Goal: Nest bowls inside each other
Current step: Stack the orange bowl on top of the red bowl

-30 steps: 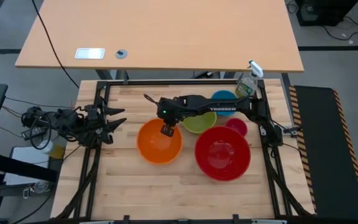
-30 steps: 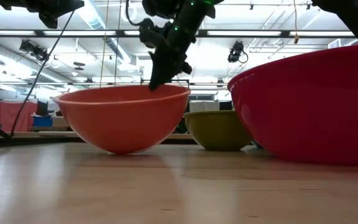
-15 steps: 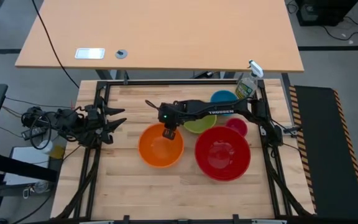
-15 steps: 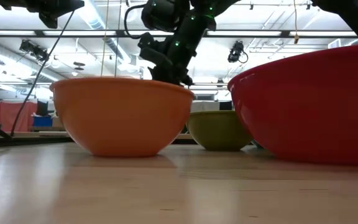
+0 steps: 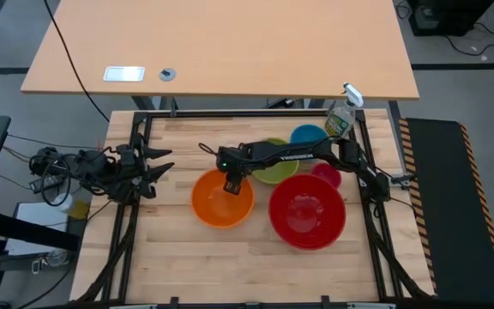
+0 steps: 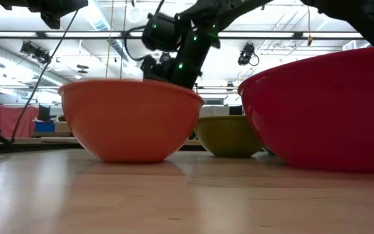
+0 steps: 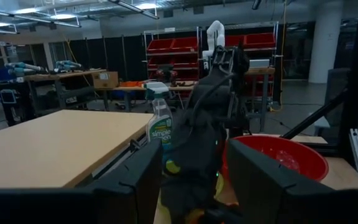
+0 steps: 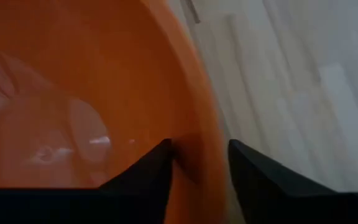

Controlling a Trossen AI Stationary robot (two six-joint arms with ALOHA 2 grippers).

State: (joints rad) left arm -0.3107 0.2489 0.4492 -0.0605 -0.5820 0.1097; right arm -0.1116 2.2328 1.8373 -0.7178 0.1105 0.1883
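Observation:
The orange bowl [image 5: 221,199] sits flat on its base on the wooden table, left of the big red bowl [image 5: 307,210]. Behind them stand the lime green bowl [image 5: 279,175], the blue bowl [image 5: 307,135] and the small pink bowl [image 5: 326,174]. My right gripper [image 5: 231,183] points steeply down at the orange bowl's far rim [image 8: 197,149]. It is open, with one finger inside the bowl and one outside. In the low view the bowl [image 6: 128,123] hides its fingertips. My left gripper [image 5: 157,169] waits open at the table's left edge. My right gripper's fingers stand on either side of the orange bowl's far rim [image 8: 197,149], coming from above. Whether either finger [image 8: 151,168] touches the wall, I cannot tell. The bowl rests on the table by its own base.
A clear spray bottle [image 5: 341,116] stands at the far right corner behind the blue bowl. The black frame rails [image 5: 135,137] border the table. Bare wood lies along the near edge [image 5: 230,266] and left of the orange bowl.
My right gripper has sunk toward the table and opened. A second ago it was shut on the orange bowl's far rim and held that side up, so the bowl was tilted. The bowl has since come down level onto its base.

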